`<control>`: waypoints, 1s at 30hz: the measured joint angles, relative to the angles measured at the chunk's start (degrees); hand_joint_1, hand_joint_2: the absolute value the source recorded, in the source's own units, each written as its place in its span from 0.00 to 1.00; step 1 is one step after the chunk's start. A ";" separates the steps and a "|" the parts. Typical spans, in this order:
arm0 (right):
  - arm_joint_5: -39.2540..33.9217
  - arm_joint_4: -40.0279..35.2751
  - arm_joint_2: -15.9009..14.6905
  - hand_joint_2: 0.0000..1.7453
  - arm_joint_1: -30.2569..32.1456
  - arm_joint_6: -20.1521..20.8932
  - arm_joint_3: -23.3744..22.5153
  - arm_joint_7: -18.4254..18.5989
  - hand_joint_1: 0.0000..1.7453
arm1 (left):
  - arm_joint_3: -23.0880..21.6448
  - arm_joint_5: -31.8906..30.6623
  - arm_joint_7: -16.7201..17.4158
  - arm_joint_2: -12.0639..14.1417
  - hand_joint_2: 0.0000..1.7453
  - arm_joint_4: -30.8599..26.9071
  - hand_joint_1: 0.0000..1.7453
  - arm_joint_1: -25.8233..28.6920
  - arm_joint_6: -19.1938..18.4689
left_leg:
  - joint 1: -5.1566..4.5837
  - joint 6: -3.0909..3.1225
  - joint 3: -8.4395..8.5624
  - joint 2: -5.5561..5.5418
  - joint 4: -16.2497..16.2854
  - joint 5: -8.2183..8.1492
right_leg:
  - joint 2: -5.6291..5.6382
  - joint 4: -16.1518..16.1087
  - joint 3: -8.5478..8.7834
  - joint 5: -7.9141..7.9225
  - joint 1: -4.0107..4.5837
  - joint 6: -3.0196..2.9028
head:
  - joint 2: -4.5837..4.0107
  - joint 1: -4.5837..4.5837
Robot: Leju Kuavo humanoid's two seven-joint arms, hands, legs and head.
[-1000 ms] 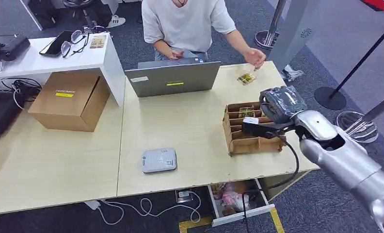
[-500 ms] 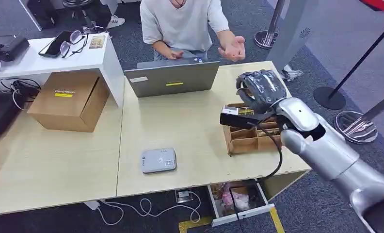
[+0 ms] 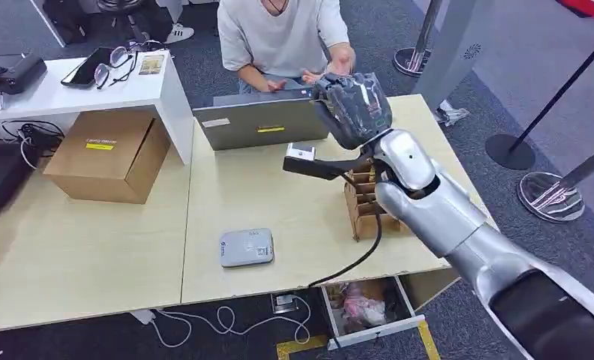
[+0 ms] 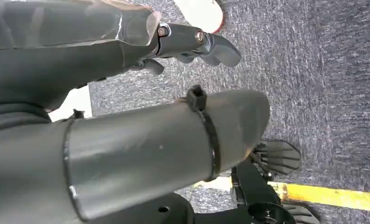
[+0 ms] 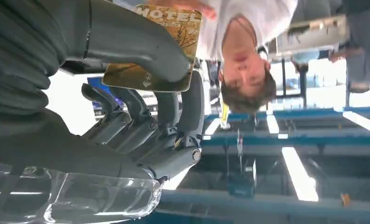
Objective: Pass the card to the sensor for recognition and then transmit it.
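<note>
The sensor [image 3: 246,247], a flat grey reader, lay on the near part of the table [image 3: 114,247], slightly left of centre, with nothing over it. To its right and a little farther stood the cardboard organiser [image 3: 369,210]. Above and left of the organiser, the right hand [image 3: 350,112] gripped the card [image 3: 301,152] between thumb and fingers (the right wrist view showed the thumb pressed on a printed tan face [image 5: 157,46]). Over the preceding second this hand had risen from the organiser's slots and swung left and farther away, toward the laptop [image 3: 264,124]; the card was therefore judged to be lifted out of the organiser but not yet presented to the sensor, which remained nearer and to the left. The card seemed to stand nearly upright, its long axis apparently running left to right and its free end pointing left. The left hand [image 4: 127,140] hung beside the body, its fingers open with nothing in them. Beyond the laptop a person [image 3: 283,34] sat at the far edge.
</note>
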 joint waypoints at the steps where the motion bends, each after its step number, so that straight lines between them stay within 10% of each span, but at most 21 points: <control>1: 0.44 1.30 0.71 1.00 -0.35 -1.92 -0.13 -0.09 1.00 | 0.00 -0.04 0.13 -0.07 0.00 0.00 0.00 -0.16 0.09 | 0.00 0.00 0.00 0.00 0.00 0.00 | 0.00 0.00 0.00 0.00 0.00 0.00 | 0.00 0.02; 9: 5.73 12.28 5.19 1.00 -2.94 -14.03 -0.77 -0.81 1.00 | 0.00 -0.22 0.96 -0.79 0.00 0.00 0.00 -1.45 1.53 | -0.02 0.00 0.00 0.00 0.01 0.00 | 0.00 -0.02 0.00 0.00 -0.01 0.00 | 0.00 0.00; 24: 8.64 23.07 9.60 1.00 -5.60 -14.15 -0.68 1.66 1.00 | 0.02 -0.07 2.14 -2.01 0.00 0.00 0.00 -2.94 2.84 | -0.02 0.00 0.01 0.00 0.01 0.00 | 0.01 -0.01 0.00 0.00 0.00 0.00 | 0.00 0.00; 25: 8.57 23.38 9.73 1.00 -5.60 -14.22 -0.68 1.66 0.93 | 0.02 -0.07 2.16 -2.05 0.00 0.00 0.00 -3.01 2.91 | -0.02 0.00 0.01 -0.01 0.01 0.00 | 0.00 -0.01 0.00 0.00 0.00 0.00 | 0.00 0.02; 27: 8.49 24.01 9.88 1.00 -5.61 -14.29 -0.68 1.66 0.08 | 0.02 -0.07 2.32 -2.14 0.00 0.00 0.00 -3.15 3.02 | -0.02 0.00 0.00 -0.01 0.01 0.00 | 0.00 -0.01 0.00 0.00 -0.01 0.00 | 0.00 0.00; 30: 8.40 24.56 10.10 1.00 -5.62 -14.42 -0.70 1.40 0.00 | 0.02 -0.02 2.80 -2.23 0.00 0.00 0.00 -3.31 3.13 | -0.02 0.00 0.01 -0.01 0.01 0.00 | 0.00 -0.01 0.00 0.00 -0.01 0.00 | 0.00 0.00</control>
